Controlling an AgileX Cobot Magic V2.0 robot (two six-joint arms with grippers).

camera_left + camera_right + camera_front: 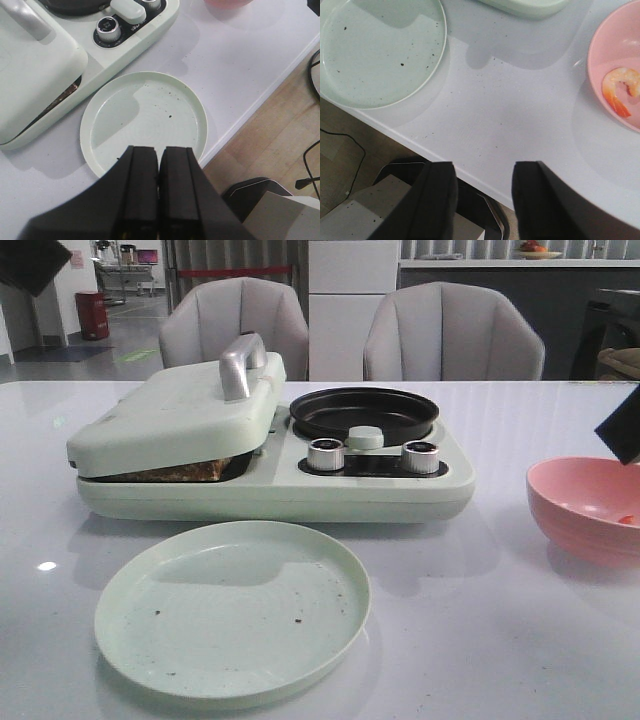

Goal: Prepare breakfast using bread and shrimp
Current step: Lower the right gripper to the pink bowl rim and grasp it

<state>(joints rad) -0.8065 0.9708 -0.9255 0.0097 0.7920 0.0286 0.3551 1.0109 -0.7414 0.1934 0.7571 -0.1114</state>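
Left fingers [159, 200] pressed together over plate [145, 120], right fingers [482, 200] wide, shrimp [620, 90] in bowl [605, 45]

Front view: you are looking level and forward across the table, close to the green plate [232, 608]. Left wrist view: you are looking steeply down over it [144, 122]. Right wrist view: you are looking down, sharing that plate [379, 50] and the pink bowl [607, 37].
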